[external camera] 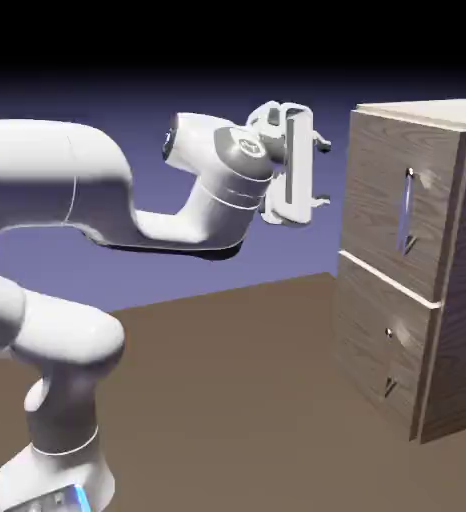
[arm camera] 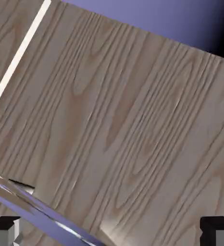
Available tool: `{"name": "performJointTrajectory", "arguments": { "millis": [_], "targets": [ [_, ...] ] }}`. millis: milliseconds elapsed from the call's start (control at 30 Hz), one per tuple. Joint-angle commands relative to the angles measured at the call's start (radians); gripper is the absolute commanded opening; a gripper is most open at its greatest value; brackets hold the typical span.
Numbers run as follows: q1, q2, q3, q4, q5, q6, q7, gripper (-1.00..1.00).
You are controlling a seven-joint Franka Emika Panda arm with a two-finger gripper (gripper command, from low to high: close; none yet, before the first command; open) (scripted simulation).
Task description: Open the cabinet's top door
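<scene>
The cabinet (external camera: 462, 280) is standing at the exterior view's right, its top door (external camera: 392, 200) lying flush above the lower panel (external camera: 382, 340); both wood-grain fronts are facing the arm. The exterior view is showing both bar handles whole: the door's long, slim, upright handle (external camera: 406, 212) and the lower panel's smaller handle (external camera: 388, 362). The hand view is showing the door's grain close up, with a pale seam (arm camera: 18, 60) crossing the upper left corner, the backdrop (arm camera: 147, 17) filling the upper right, and only part of the long handle running slantwise at the lower left. The brown tabletop (external camera: 227, 400), the arm and the cabinet's side are appearing in the exterior view alone. The white arm (external camera: 67, 180) is rising at the exterior view's left, its upper links reaching rightward and its wrist bending up toward the hand. The gripper (external camera: 325, 173) is pointing toward the door, one finger above the other, and is hanging apart from it. Its fingers (arm camera: 4, 230) are standing wide, near opposite sides of the hand view's bottom edge, with nothing held between them; the handle is passing beyond them, untouched.
</scene>
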Motion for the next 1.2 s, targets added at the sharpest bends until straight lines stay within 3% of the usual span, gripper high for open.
{"name": "performJointTrajectory", "arguments": {
  "millis": [0, 700, 933, 967, 1167],
  "targets": [
    [0.018, -0.008, -0.019, 0.007, -0.044, -0.004, -0.019, 0.00],
    [0.402, -0.178, -0.420, 0.160, -0.957, -0.097, -0.413, 0.00],
    [0.586, -0.157, -0.520, 0.312, -0.999, -0.107, -0.429, 0.00],
    [0.586, -0.157, -0.520, 0.312, -0.999, -0.107, -0.429, -1.00],
    [0.462, -0.021, -0.440, 0.204, -0.989, -0.209, -0.277, -1.00]
  ]
}}
